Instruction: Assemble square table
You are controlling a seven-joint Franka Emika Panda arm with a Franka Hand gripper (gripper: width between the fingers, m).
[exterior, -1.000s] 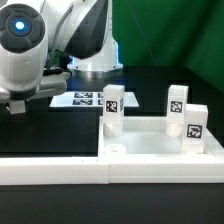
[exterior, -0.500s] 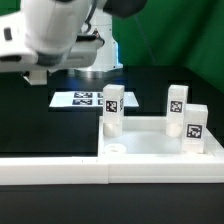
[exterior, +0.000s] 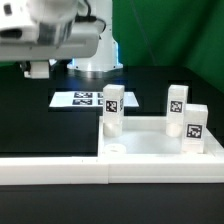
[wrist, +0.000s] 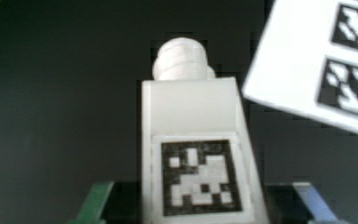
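Observation:
The square table's top (exterior: pixel 150 146) lies upside down at the exterior view's right. Three white tagged legs stand upright in its corners: one at the left (exterior: pixel 113 108), one at the back (exterior: pixel 177 107) and one at the right (exterior: pixel 195 128). A round socket (exterior: pixel 117 149) at the near left corner is empty. In the wrist view my gripper (wrist: pixel 202 205) is shut on a fourth leg (wrist: pixel 197 120), one finger on each side of it and its threaded tip pointing away. In the exterior view the gripper (exterior: pixel 37 68) hangs above the table at the upper left, and the held leg shows as a small white block between its fingers.
The marker board (exterior: pixel 85 99) lies flat on the black table behind the top, and its corner shows beside the held leg (wrist: pixel 327 70). A long white border rail (exterior: pixel 55 170) runs along the front edge. A green curtain closes the back.
My arm has risen from the black table surface at the exterior view's left and shifted a little to the right. The top and its three legs have not moved.

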